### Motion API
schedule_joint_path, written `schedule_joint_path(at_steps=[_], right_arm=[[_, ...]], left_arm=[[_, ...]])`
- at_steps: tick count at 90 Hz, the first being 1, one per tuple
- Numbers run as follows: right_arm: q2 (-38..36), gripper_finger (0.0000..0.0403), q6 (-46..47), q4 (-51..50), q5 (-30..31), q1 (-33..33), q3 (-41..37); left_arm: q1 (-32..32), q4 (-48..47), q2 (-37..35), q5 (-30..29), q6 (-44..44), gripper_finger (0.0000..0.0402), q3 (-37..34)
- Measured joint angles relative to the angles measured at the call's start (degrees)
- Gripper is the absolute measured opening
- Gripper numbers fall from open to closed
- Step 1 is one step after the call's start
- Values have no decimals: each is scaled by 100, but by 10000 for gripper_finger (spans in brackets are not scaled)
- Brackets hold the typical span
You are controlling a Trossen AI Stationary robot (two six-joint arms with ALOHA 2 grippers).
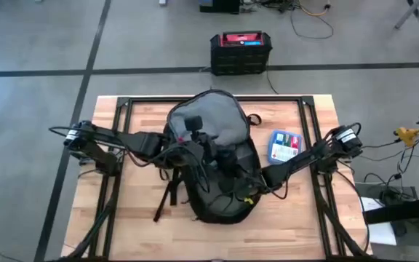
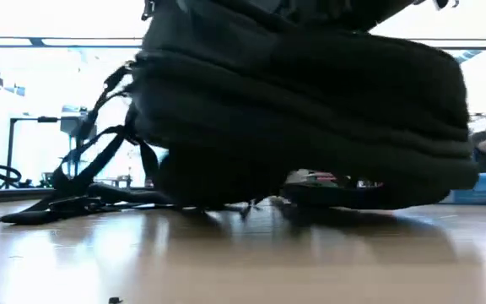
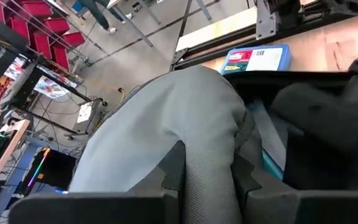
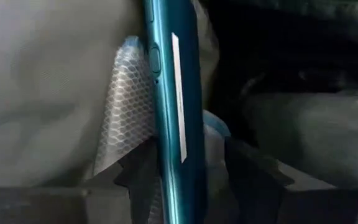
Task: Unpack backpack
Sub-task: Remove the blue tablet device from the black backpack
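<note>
Fingers of the right gripper (image 4: 185, 180) are squeezing a thin teal thing (image 4: 169, 93) inside the backpack (image 1: 213, 156), so it should be lifting straight out slowly, while the left gripper (image 3: 207, 186) is pinching the grey lining (image 3: 166, 124) to hold it open.

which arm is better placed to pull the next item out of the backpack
Right. Its end effector is inside the backpack with a teal flat item between its fingers. The left end effector is pinching the grey lining, holding the bag open.
</note>
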Motion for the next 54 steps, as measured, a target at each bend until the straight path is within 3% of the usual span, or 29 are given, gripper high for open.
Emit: schedule_joint_path(at_steps=[7, 17, 38, 54], right_arm=[[-37, 156, 328, 83, -262, -44, 13], [-6, 133, 234, 37, -155, -62, 15], [-1, 17, 144, 46, -50, -95, 13], [-1, 26, 176, 38, 7, -54, 13]], left_arm=[[0, -1, 0, -1, -4, 38, 0], [0, -4, -2, 1, -27, 38, 0], [13, -204, -2, -14, -240, 38, 0], [72, -513, -2, -1, -453, 38, 0]])
